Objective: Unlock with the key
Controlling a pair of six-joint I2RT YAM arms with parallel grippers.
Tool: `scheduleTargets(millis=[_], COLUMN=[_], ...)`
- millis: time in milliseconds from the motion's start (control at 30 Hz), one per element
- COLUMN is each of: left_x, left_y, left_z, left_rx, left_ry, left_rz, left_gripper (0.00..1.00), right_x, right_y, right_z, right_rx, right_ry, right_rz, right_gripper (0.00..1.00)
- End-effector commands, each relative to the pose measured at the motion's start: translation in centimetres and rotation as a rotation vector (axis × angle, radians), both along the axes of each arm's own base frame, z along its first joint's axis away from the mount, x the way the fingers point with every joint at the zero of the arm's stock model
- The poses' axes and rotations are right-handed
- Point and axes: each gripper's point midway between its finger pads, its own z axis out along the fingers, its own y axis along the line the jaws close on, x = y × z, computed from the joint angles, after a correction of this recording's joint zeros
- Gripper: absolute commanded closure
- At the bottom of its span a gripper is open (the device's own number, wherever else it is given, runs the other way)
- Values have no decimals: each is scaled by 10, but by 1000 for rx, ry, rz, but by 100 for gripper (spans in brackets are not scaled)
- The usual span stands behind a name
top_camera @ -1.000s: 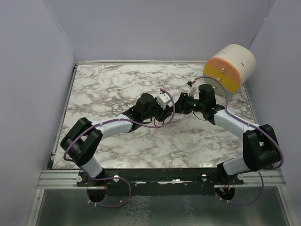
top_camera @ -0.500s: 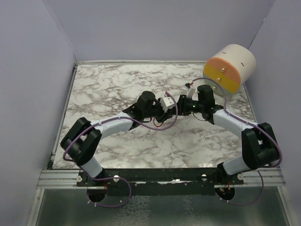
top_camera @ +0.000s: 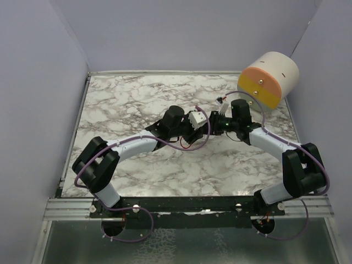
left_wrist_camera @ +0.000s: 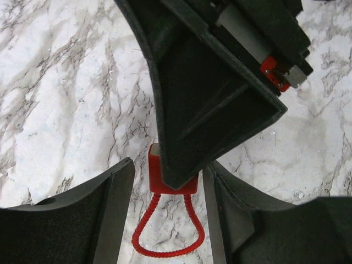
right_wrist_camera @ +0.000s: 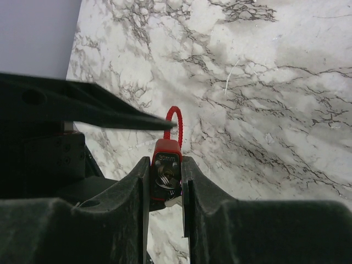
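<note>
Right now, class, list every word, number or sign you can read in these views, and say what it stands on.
On the red padlock: a short embossed marking on its face, ending in "mm", the digits before it too small to read for certain.
Nothing else bears readable text in any view.

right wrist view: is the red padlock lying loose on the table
No, the red padlock is clamped between the right gripper's fingers.

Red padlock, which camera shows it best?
Right wrist: the padlock sits front on between the right gripper's fingers, keyhole face and loop visible. Left wrist shows its loop and part of the body behind a finger. Top view hides it.
</note>
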Motion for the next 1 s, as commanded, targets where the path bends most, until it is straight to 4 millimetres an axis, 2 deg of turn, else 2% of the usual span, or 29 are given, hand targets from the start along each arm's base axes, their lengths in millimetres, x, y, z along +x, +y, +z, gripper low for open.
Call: scheduleTargets(millis=[0,300,533,667,967], left_x=[18,21,-6,-15,-20], left_y=[4,41,57,56,30], left_z=[31,32,37,32,17], left_rx=[-73,-64,-152,-169,-165], left_ry=[-98,-116,-130,-125,-99], left_rz=[106,270,261,234,178], left_gripper=[41,39,44,50,53], right_x=[2,14,19,19,20], right_y=[-2,-12,-18,-14,-12], right_z=[-7,-6,-2,5,22], right_rx=[-14,24,109,150,186], right_ry=[11,13,12,7,-22], right_rz=[-29,-101,-143,-132,-124], right_gripper=[99,99,99,99,99])
